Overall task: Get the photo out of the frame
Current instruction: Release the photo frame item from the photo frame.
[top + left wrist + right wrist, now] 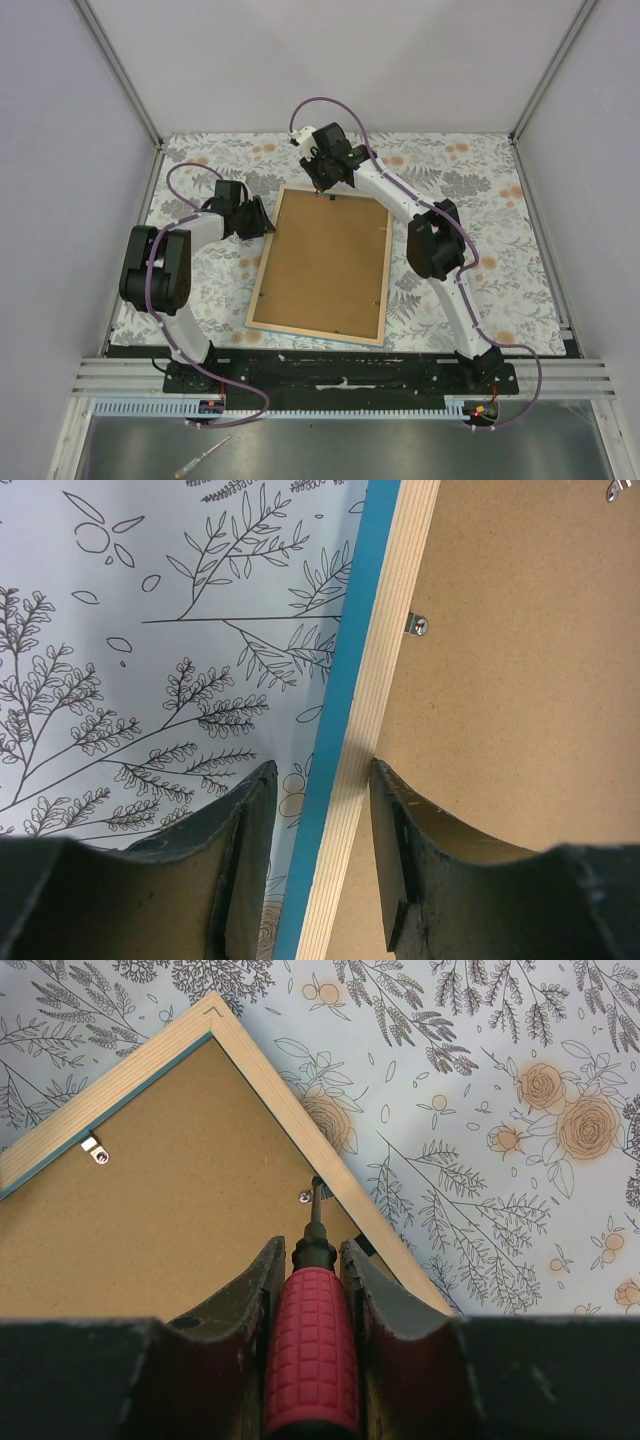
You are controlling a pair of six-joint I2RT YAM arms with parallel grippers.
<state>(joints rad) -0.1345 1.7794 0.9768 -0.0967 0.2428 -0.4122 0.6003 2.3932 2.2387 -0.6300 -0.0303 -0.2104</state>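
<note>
Red screwdriver (312, 1340) in right tool (312, 1250), at frame (280, 1100) clip (325, 1192)

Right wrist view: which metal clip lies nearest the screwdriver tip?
The clip at the screwdriver tip, by the frame's right rail; the other clip lies far left.

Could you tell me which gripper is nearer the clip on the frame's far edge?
Right. The right gripper holds a screwdriver against that clip; the left gripper straddles the frame's left rail.

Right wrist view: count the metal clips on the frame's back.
2: one clip by the frame's left rail, one at the screwdriver tip by its right rail. Others may be out of view.
</note>
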